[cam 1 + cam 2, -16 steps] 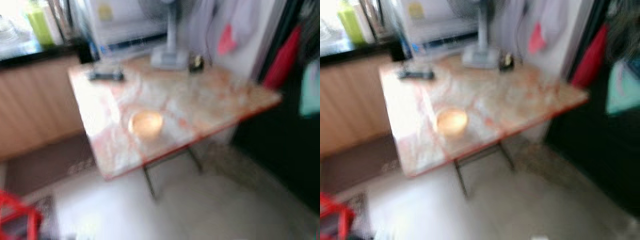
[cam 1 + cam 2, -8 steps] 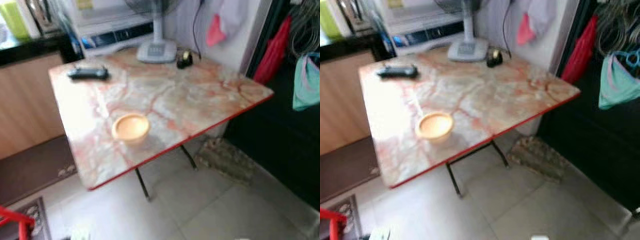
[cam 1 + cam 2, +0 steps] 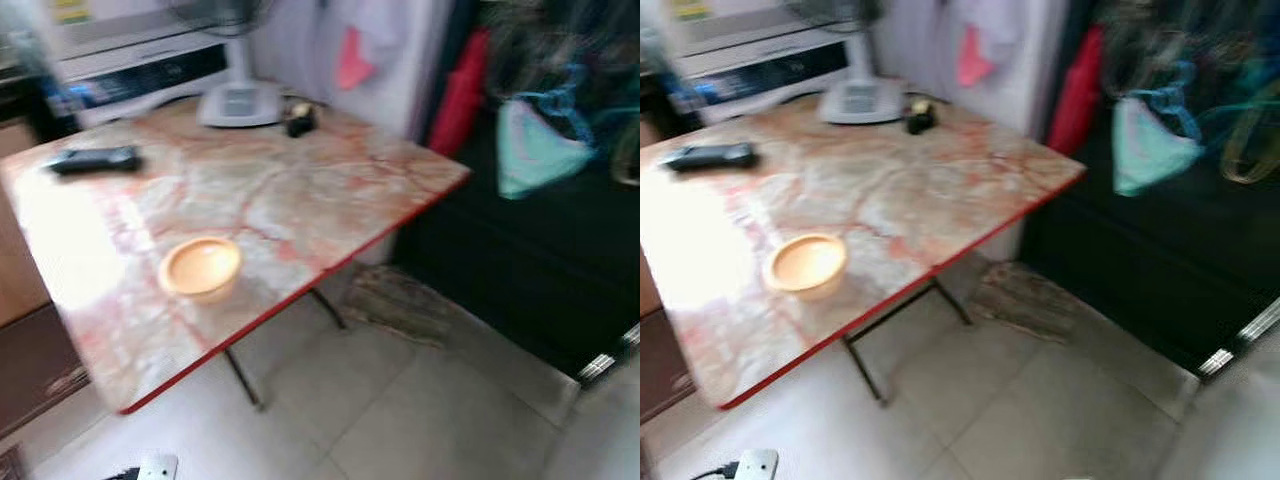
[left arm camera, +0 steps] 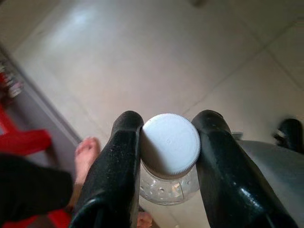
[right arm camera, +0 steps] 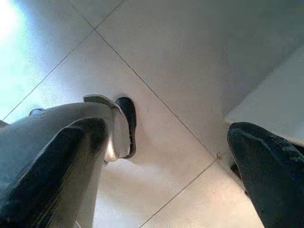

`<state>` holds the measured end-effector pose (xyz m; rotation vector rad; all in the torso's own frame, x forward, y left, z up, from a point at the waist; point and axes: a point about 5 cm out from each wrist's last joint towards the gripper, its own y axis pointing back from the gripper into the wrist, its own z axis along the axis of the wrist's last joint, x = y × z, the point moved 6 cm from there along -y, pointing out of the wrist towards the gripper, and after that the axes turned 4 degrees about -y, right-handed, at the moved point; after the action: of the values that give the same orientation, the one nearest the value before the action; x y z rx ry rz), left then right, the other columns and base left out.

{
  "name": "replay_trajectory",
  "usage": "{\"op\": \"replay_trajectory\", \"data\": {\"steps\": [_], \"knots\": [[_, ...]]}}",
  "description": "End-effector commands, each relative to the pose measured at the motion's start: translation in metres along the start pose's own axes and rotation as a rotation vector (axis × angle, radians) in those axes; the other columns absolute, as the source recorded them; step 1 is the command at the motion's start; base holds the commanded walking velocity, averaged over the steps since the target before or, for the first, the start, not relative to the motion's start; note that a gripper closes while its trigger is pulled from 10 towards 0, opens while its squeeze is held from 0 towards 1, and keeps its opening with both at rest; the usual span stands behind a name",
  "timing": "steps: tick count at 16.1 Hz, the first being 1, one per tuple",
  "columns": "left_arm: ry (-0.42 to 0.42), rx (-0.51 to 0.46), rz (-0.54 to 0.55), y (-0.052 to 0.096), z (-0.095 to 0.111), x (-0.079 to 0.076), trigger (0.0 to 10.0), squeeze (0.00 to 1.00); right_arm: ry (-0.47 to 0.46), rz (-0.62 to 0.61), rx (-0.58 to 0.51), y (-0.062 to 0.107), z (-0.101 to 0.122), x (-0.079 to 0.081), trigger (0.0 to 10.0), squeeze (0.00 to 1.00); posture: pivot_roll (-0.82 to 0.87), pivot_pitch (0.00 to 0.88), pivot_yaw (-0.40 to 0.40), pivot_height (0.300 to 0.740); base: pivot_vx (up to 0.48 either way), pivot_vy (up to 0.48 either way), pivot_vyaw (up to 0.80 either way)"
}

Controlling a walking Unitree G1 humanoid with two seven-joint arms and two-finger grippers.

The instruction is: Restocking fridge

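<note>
Tiled floor (image 4: 142, 57) below; left hand (image 4: 168, 156) clamps bottle (image 4: 170, 145); right hand (image 5: 166, 156) wide.

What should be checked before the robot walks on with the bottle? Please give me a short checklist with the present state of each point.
1. Left pincer grips the bottle at its white cap: ok.
2. Right pincer free, fingers apart over the tiled floor: ok.
3. Fridge located: cannot tell; the head views are blurred.
4. Folding table off the path, to the robot's left: ok.
5. A person's bare foot near the left arm: not ok.
6. Power strip on the floor by the table: not ok.
</note>
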<state>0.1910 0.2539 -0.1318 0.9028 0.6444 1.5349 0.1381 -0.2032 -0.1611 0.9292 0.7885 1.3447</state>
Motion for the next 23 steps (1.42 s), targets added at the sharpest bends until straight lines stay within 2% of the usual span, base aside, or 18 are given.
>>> {"op": "replay_trajectory", "data": {"steps": [1,3,5,7,9,15,16,23], "knots": [[-0.044,0.012,-0.021,0.001,-0.007,-0.002,10.0,0.0,-0.003,0.002,0.009,0.0,-0.002,0.0,10.0,0.0,0.07,0.0,-0.001,0.74,0.0,0.0,-0.8],[0.008,0.014,0.002,0.003,-0.01,0.007,10.0,0.0,0.003,0.002,0.011,0.0,-0.002,-0.001,10.0,0.0,0.07,0.0,-0.005,0.74,0.0,0.0,-0.8],[-0.05,0.007,0.0,0.002,-0.006,0.01,10.0,0.0,0.003,0.002,0.013,0.0,-0.002,-0.001,10.0,0.0,0.07,0.0,-0.003,0.74,0.0,0.0,-0.8],[-0.041,-0.007,0.007,0.001,-0.001,0.007,10.0,0.0,0.007,0.005,0.014,0.0,-0.002,0.0,10.0,0.0,0.07,0.0,-0.002,0.74,0.0,-0.461,-0.8],[-0.012,-0.011,0.009,0.001,0.0,0.005,10.0,0.0,0.004,0.006,0.016,0.0,-0.003,0.0,10.0,0.0,0.07,0.0,0.0,0.74,0.0,0.0,-0.8],[-0.033,-0.015,-0.002,0.0,0.003,0.0,10.0,0.0,0.002,0.01,0.019,0.0,-0.003,0.001,10.0,0.0,0.07,0.0,0.002,0.74,0.0,0.0,-0.8],[-0.063,-0.01,-0.006,0.0,0.003,-0.001,10.0,0.0,0.003,0.011,0.019,0.0,-0.003,0.002,10.0,0.0,0.07,0.0,0.002,0.74,0.0,0.0,-0.8],[-0.079,-0.001,-0.001,0.0,-0.001,0.001,10.0,0.0,0.003,0.009,0.018,0.0,-0.003,0.002,10.0,0.0,0.07,0.0,0.005,0.74,0.0,0.0,-0.8]]}}
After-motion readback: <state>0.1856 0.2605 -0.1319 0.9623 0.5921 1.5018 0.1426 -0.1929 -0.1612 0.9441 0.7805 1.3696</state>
